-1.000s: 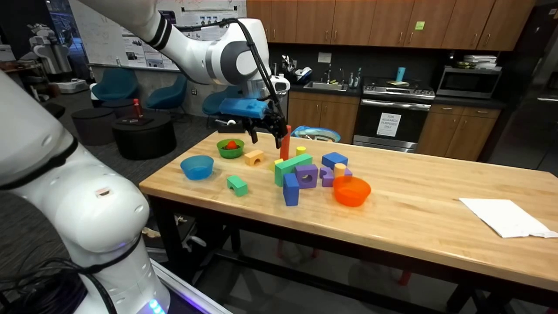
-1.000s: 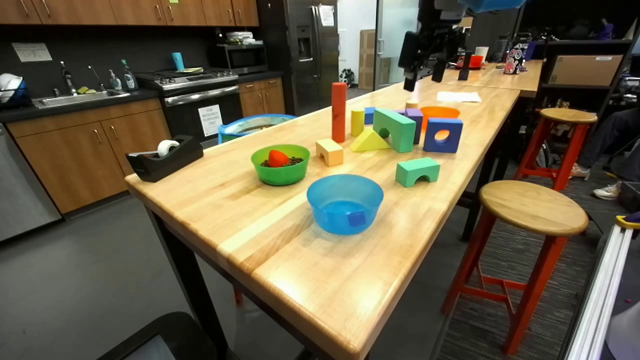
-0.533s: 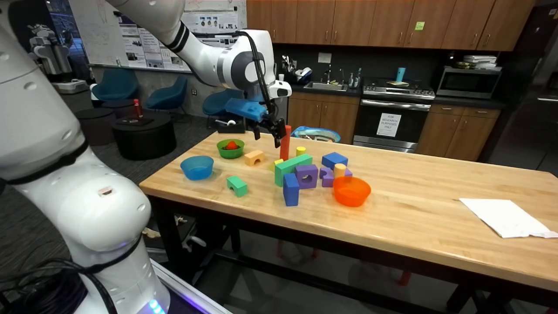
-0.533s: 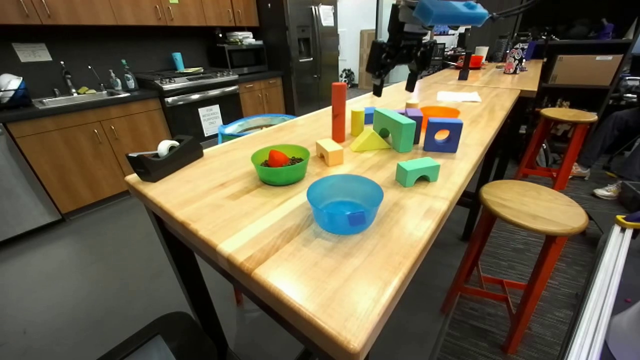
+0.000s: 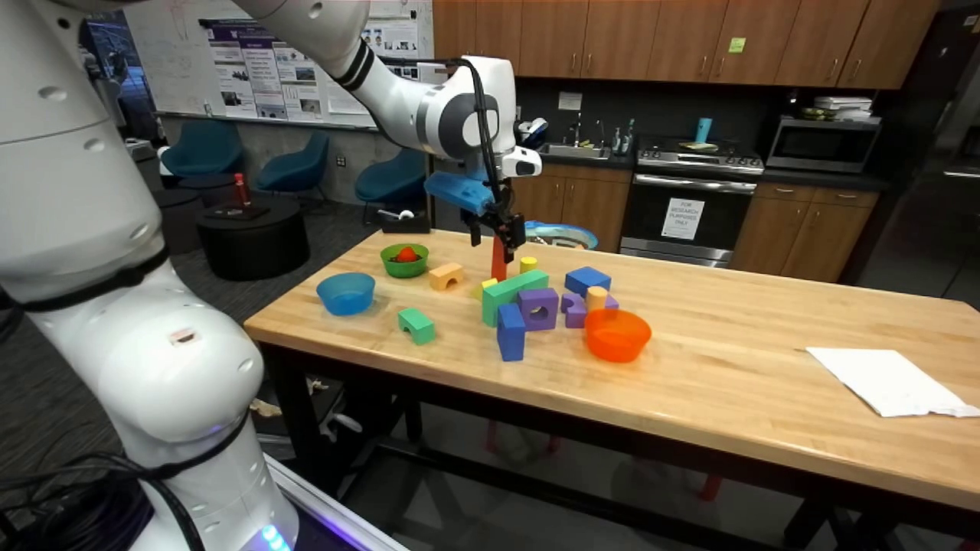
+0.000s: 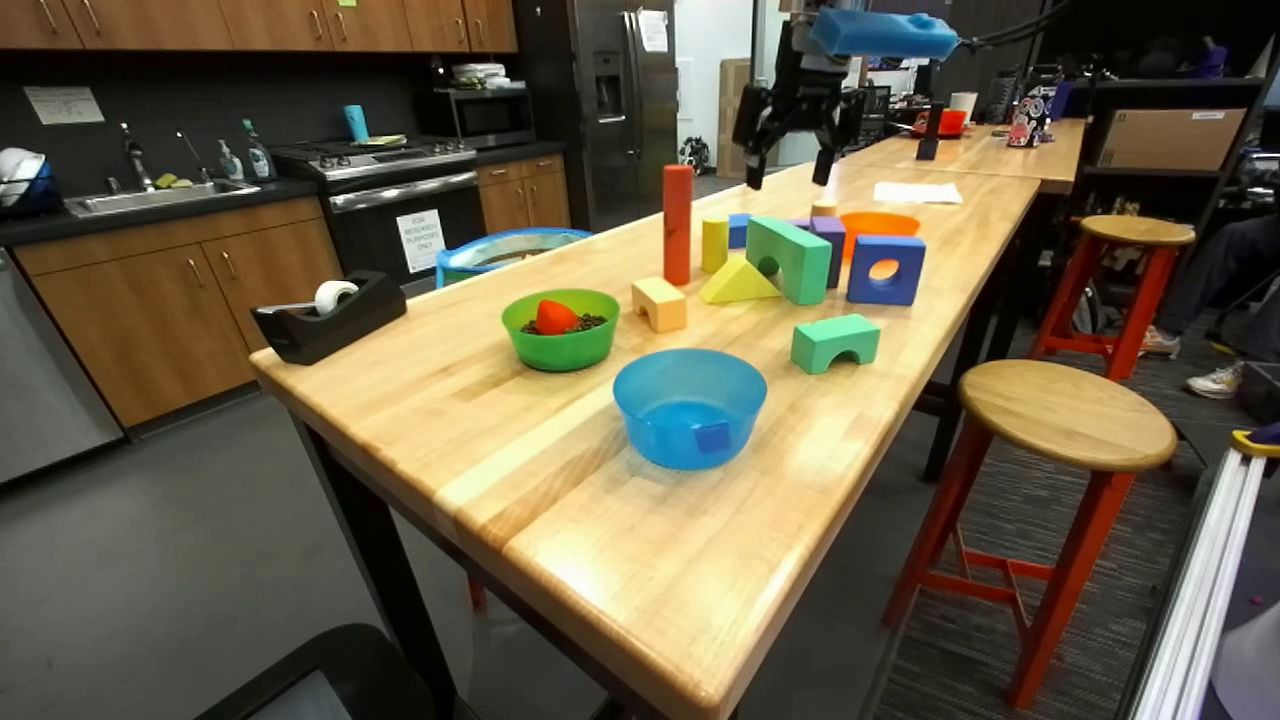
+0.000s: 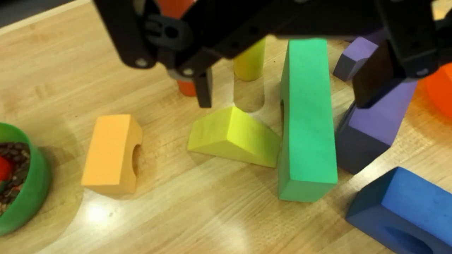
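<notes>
Wrist view: claw (image 7: 283, 101) spread wide above the tabletop (image 7: 176, 218)

Its jaws stand well apart, framing the long green block (image 7: 312, 116) below, with the yellow wedge (image 7: 226, 132) just beside it. In an exterior view the red cylinder (image 6: 677, 225) stands upright; its gap to the claw is hard to judge.

Wrist view, clock centred on yellow wedge (image 7: 227, 135): green bridge block (image 7: 310, 116) bars 3 o'clock, close up; yellow cylinder (image 7: 250, 65) stands at 12, tall red column (image 7: 186, 88) near 10:30. At 9 I note room before the orange arch (image 7: 107, 151); at 6 the surface (image 7: 197, 211) offers the hand (image 6: 788, 184) passage.
</notes>
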